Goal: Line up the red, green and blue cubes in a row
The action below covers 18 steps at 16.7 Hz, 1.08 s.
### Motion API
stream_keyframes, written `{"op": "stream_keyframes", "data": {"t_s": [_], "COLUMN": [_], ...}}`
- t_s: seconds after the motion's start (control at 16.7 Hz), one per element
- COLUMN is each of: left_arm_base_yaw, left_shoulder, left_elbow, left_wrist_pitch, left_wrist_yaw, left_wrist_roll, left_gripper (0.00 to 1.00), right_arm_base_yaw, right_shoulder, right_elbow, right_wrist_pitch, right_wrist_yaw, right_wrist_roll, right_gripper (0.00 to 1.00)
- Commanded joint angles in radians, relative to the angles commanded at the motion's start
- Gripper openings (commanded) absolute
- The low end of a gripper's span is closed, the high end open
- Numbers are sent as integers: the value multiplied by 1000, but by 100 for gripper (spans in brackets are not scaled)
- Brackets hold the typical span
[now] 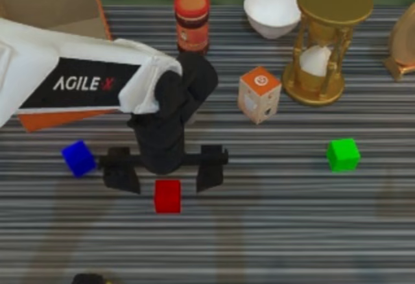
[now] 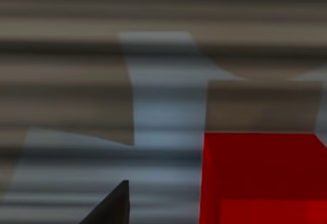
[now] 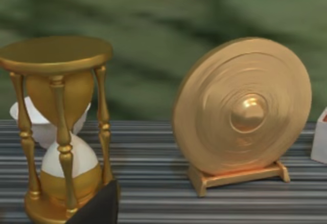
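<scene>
The red cube [image 1: 167,196] lies on the striped table just in front of my left gripper [image 1: 166,169]. That gripper hovers open, its two black fingers [image 1: 121,172] spread wide to either side of the cube. The left wrist view shows the red cube [image 2: 263,178] close up beside one dark fingertip [image 2: 113,206], with nothing gripped. The blue cube [image 1: 78,157] sits just left of the left finger. Far to the right lies the green cube [image 1: 342,154]. My right arm is out of the top view; one dark fingertip [image 3: 102,207] shows in its wrist view near the hourglass.
Behind the cubes stand a beige box with an orange top [image 1: 259,94], a golden hourglass [image 1: 327,44], a white bowl [image 1: 272,10] and a red-brown can [image 1: 192,19]. A cardboard box [image 1: 58,5] is back left, and a golden disc on a stand [image 3: 242,114] back right.
</scene>
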Motion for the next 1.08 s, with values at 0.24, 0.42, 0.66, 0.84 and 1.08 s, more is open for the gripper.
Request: {"op": "stream_keyframes", "data": {"t_s": [0.24, 0.42, 0.66, 0.84, 1.08], "left_arm_base_yaw": [2, 4, 13, 17, 12], "left_shoulder": [-1, -16, -75, -109, -105], "left_elbow": [0, 27, 105, 140, 139], "left_wrist_pitch": [0, -42, -189, -249, -247], "left_wrist_yaw": [0, 0, -1, -1, -1], "left_wrist_roll": [0, -3, -7, -6, -6], "left_gripper": [100, 100, 100, 100, 100], "right_arm_base_yaw": [0, 0, 0, 0, 0], "right_shoulder": [0, 0, 0, 0, 0], "right_elbow": [0, 0, 0, 0, 0], "right_wrist_pitch": [0, 0, 0, 0, 0], "right_wrist_yaw": [0, 0, 0, 0, 0], "right_wrist_roll": [0, 0, 0, 0, 0], "right_gripper": [100, 100, 100, 100, 100]}}
